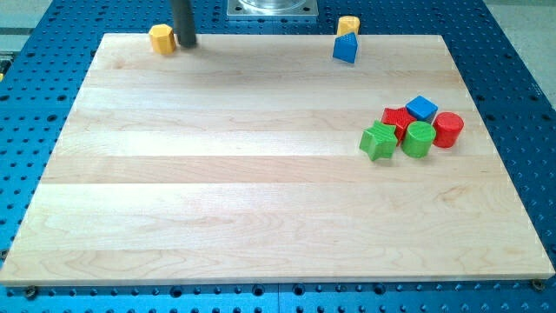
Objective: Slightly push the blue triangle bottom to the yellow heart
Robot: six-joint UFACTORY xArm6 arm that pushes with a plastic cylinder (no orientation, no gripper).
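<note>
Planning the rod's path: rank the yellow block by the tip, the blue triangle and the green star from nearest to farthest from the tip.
My tip is at the view's top left.
1. Yellow block, touching or nearly, left of it.
2. Blue triangle, top, right of centre.
3. Green star, right side, lower.

Dark grey straight rod, smooth and round, matte; my tip [185, 44] blunt. Silver metal base plate [270, 9] at the view's top.

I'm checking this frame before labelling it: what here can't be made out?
- Rod above my tip: cut off by the view's top edge.
- Yellow block behind the blue triangle: lower part hidden, shape unclear.
- Red block in the cluster: mostly covered by the green blocks and blue cube.
</note>
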